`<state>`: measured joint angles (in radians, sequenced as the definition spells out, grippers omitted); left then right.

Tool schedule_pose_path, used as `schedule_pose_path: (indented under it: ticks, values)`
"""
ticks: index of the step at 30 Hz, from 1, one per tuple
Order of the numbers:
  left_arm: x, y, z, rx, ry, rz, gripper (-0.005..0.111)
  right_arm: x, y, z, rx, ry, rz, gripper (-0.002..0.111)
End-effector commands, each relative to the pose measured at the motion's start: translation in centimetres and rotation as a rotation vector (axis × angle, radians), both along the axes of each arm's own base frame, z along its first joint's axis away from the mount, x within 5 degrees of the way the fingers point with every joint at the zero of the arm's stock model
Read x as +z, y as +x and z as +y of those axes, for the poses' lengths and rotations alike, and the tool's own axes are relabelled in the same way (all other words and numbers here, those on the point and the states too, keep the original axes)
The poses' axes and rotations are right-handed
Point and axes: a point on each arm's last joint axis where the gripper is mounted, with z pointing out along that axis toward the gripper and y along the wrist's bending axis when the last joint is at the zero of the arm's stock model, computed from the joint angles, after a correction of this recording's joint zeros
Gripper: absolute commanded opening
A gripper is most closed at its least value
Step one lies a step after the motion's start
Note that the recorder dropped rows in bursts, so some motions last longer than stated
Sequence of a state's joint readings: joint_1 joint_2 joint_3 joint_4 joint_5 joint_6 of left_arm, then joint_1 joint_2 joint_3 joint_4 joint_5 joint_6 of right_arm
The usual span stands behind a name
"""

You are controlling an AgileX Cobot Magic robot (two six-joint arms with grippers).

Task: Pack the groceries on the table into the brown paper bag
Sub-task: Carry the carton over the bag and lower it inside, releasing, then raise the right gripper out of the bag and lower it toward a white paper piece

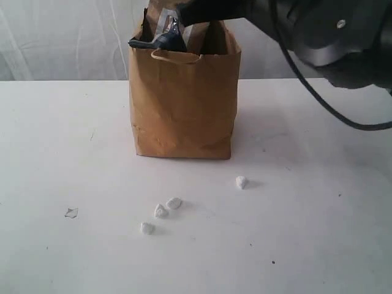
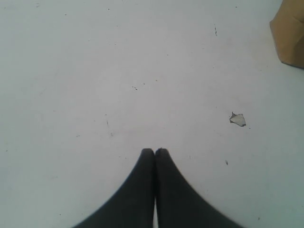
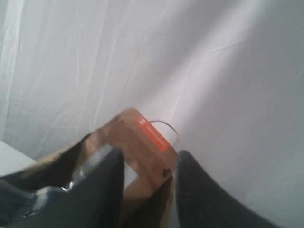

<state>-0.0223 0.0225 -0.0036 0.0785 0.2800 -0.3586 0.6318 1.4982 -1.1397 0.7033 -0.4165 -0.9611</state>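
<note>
Right gripper point(image 1: 170, 35) is positioned over the mouth of the brown paper bag point(image 1: 184, 104), reached in from the far right. Its jaws are seen apart in the right wrist view. Only a brown packet point(image 3: 137, 142) with a red label point(image 3: 153, 134), and a thin handle point(image 3: 167, 125) behind it, are seen through and above the gap. Nothing is seen clamped, so it is taken as released.

Long dark packet point(image 1: 144, 43) is located at the bag's mouth, just beside the gripper. It is dark blue with silvery crinkle. Its long axis is laid roughly left-right, with one end poked out past the left rim. Contact with the fingers cannot be told. The same packet point(image 3: 23, 202) is seen beside one finger, not between the two.

The bag is stood upright on the table point(image 1: 318, 233), long axis vertical, mouth up, at centre far.

Four white lumps point(image 1: 174, 203) are scattered on the near side of the bag. A grey chip point(image 1: 71, 212) is seen at near left.

Left gripper point(image 2: 154, 153) is pressed fully together with nothing grasped. It is held over bare table, with the chip point(image 2: 237, 119) and a corner of the bag point(image 2: 289, 33) in its view.
</note>
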Motion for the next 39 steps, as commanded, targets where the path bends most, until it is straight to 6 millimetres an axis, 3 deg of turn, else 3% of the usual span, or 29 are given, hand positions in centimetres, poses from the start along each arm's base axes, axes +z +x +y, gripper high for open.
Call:
schedule_pose_path:
  ticks: [1,3,6,10,16,23,28,34,39]
  values:
    - [-0.1,0.0,0.1,0.005,0.006,-0.001,0.0,-0.9,-0.2,-3.7,-0.233,-0.004,0.096,0.009]
    - [-0.1,0.0,0.1,0.005,0.006,-0.001,0.0,-0.9,-0.6,-6.0,-0.446,-0.016,0.115,0.0]
    - [-0.1,0.0,0.1,0.005,0.006,-0.001,0.0,-1.0,-1.5,-9.1,-0.739,-0.108,0.157,0.0]
    - [-0.1,0.0,0.1,0.005,0.006,-0.001,0.0,-3.8,-1.7,-9.9,-0.613,-0.395,0.367,0.0]
    - [-0.1,0.0,0.1,0.005,0.006,-0.001,0.0,-8.8,-2.9,-10.4,-0.554,-0.504,0.477,0.0]
    - [-0.1,0.0,0.1,0.005,0.006,-0.001,0.0,-12.4,-4.7,-11.8,-0.603,-0.566,0.572,0.0]
    - [-0.1,0.0,0.1,0.005,0.006,-0.001,0.0,-14.1,-5.6,-12.1,-0.631,-0.42,0.625,0.0]
    - [-0.1,0.0,0.1,0.005,0.006,-0.001,0.0,-15.8,-6.0,-10.0,-0.536,0.202,0.766,0.0]
    - [-0.1,0.0,0.1,0.005,0.006,-0.001,0.0,-17.1,-7.5,-6.8,-0.315,0.692,1.061,0.0]
